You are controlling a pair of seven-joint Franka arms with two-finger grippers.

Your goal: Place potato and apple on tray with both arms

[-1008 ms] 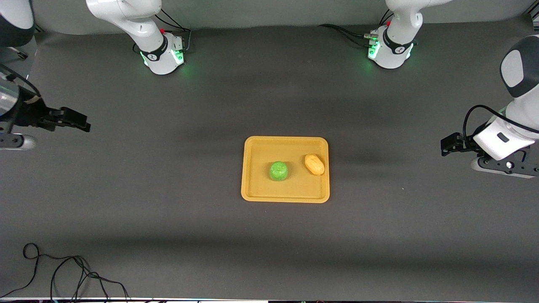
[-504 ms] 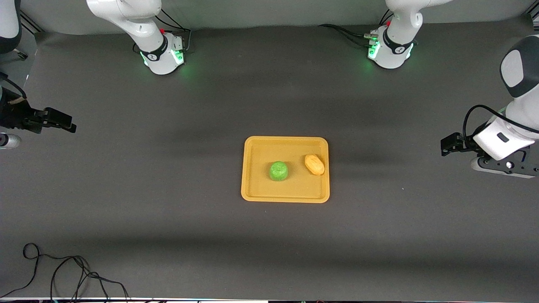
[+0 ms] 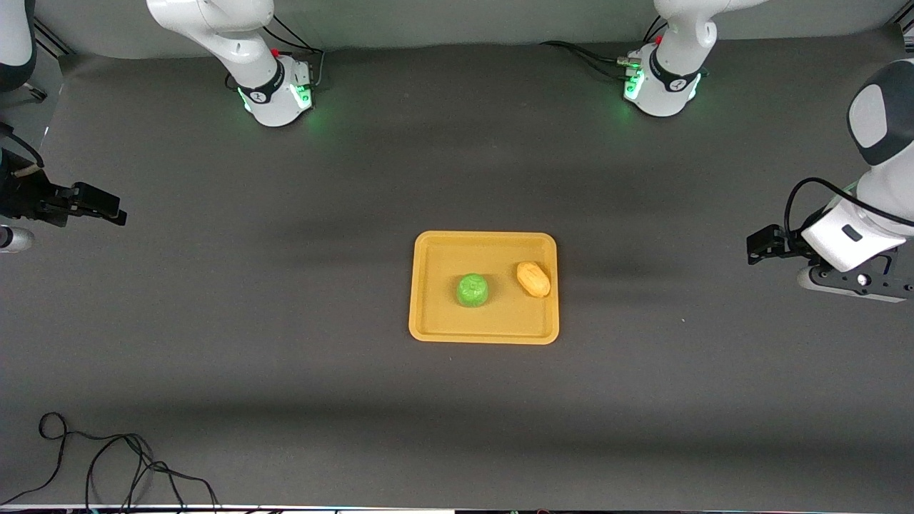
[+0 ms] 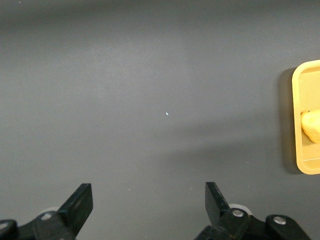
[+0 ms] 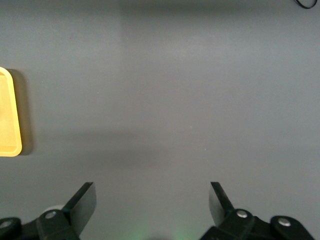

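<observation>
The yellow-orange tray (image 3: pixel 428 314) lies at the middle of the table. The green apple (image 3: pixel 472 290) and the tan potato (image 3: pixel 533 278) both rest in it, apart, the potato toward the left arm's end. My left gripper (image 3: pixel 758 245) is open and empty over bare table at the left arm's end. My right gripper (image 3: pixel 100 205) is open and empty over bare table at the right arm's end. The left wrist view shows its open gripper (image 4: pixel 149 200), the tray's edge (image 4: pixel 296 125) and part of the potato (image 4: pixel 312 125). The right wrist view shows its open gripper (image 5: pixel 152 200) and a tray corner (image 5: pixel 9 120).
A black cable (image 3: pixel 107 464) lies coiled near the table's front edge at the right arm's end. The two arm bases (image 3: pixel 275 93) (image 3: pixel 660 86) stand along the table's edge farthest from the front camera.
My right gripper has drawn back toward the right arm's end of the table, mostly in the first half second. The left arm, tray, apple and potato have not moved.
</observation>
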